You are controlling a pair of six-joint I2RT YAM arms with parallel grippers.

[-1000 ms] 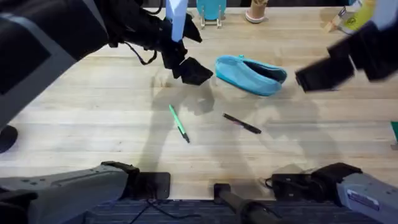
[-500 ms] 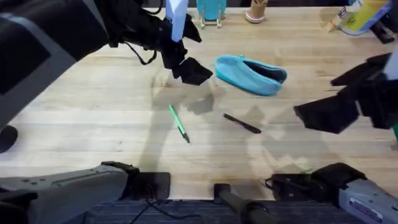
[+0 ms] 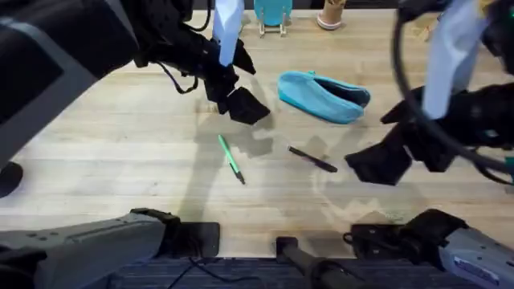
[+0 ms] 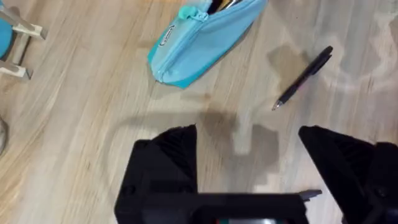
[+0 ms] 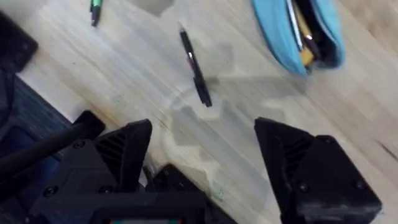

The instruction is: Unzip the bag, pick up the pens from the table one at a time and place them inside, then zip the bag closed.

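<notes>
While bag (image 3: 324,95) lies unzipped on tabletop (image 3: 120,152), green pen (image 3: 231,159) and black pen (image 3: 313,159) rest in front of it, apart. Left gripper (image 3: 241,104) hovers beside bag, fingers apart, empty. Right gripper (image 3: 377,163) near black pen, fingers apart, empty.

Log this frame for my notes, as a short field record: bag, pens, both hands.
bag: unzipped, lying on the table, things already inside
green pen: on the table, nearer the left hand
black pen: on the table, between green pen and right hand
left hand: open, empty, left of the bag
right hand: open, empty, right of the black pen
pens bagged: neither yet
</notes>
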